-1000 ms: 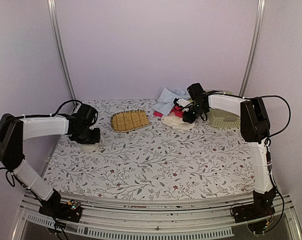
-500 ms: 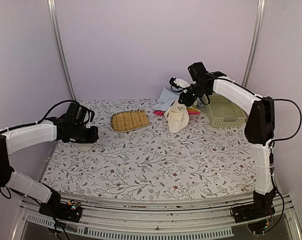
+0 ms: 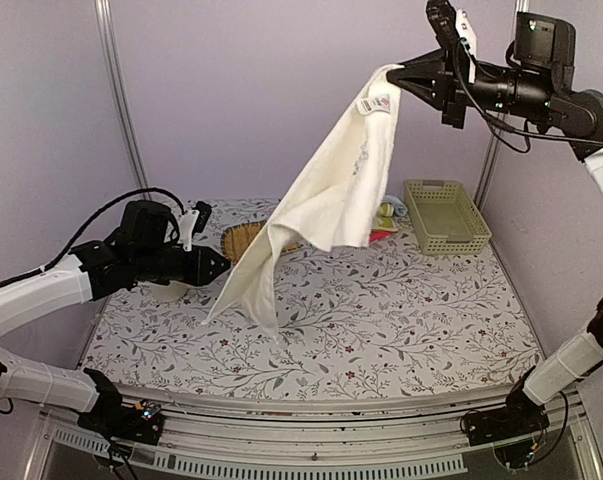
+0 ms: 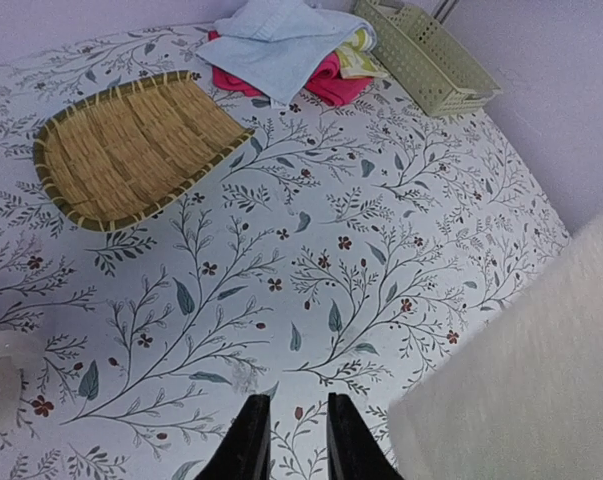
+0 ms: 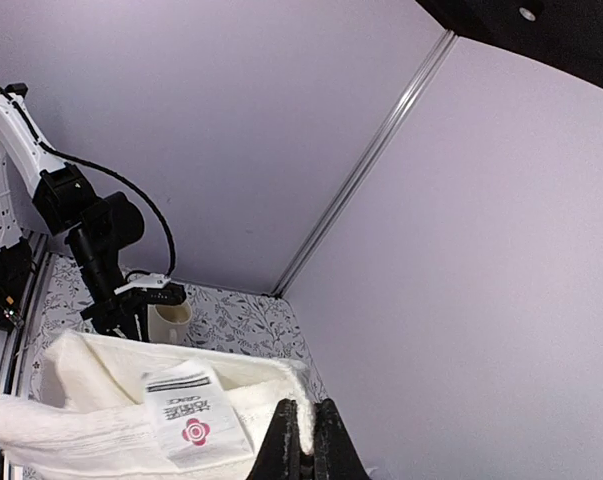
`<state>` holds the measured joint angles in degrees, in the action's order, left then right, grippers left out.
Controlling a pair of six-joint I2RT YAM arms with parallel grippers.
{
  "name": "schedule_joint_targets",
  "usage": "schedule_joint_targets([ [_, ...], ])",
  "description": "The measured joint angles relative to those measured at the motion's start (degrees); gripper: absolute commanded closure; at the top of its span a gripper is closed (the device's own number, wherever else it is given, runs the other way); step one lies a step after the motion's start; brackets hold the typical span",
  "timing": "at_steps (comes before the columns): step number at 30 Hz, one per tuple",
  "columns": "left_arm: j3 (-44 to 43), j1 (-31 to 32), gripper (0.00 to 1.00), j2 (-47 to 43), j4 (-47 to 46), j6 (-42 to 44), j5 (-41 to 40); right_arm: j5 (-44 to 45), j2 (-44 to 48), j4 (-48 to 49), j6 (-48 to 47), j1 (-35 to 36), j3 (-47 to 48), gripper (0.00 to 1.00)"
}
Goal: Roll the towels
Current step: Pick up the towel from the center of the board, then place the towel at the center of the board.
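1. My right gripper (image 3: 399, 80) is clamped on a corner of the cream towel (image 3: 331, 200), high up so the cloth hangs free below it.
2. My left gripper (image 4: 289, 410), fingers slightly apart, empty, waits beside the hanging edge.
3. Only its wrist view shows the blue towel (image 4: 276, 40) and pink towel (image 4: 326, 85) clearly, far ahead.

Floral table (image 3: 381, 330) bears woven mat (image 4: 131, 145); heaped towels (image 4: 276, 40); lattice basket (image 3: 446, 215).
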<state>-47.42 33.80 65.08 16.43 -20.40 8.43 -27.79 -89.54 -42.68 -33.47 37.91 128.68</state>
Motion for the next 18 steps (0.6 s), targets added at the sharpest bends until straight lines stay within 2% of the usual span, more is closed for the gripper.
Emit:
schedule_joint_targets([
  [3,0.0,2.2,0.64,-1.1,-0.1,-0.8,-1.1,0.1,5.9,3.8,-0.2,-2.7,-14.6,0.99],
  [4,0.0,2.8,0.64,-1.5,-0.2,-1.0,-1.6,0.1,6.8,5.2,-0.1,-6.1,-20.0,0.99],
  [8,0.2,4.6,0.61,-2.6,-0.4,-2.2,-3.0,2.3,5.9,9.2,0.9,-15.1,-42.8,0.98],
  [11,0.9,6.1,0.57,-2.7,-0.7,-2.4,-3.3,6.4,4.3,9.7,1.1,-18.4,-60.2,0.98],
  [14,1.2,9.0,0.53,-1.6,-0.8,-2.1,-3.3,9.1,4.8,11.0,1.1,-18.3,-72.2,0.98],
  [18,1.2,15.1,0.48,1.8,-0.8,-2.1,-2.9,10.7,5.1,14.8,1.5,-19.6,-78.9,0.98],
])
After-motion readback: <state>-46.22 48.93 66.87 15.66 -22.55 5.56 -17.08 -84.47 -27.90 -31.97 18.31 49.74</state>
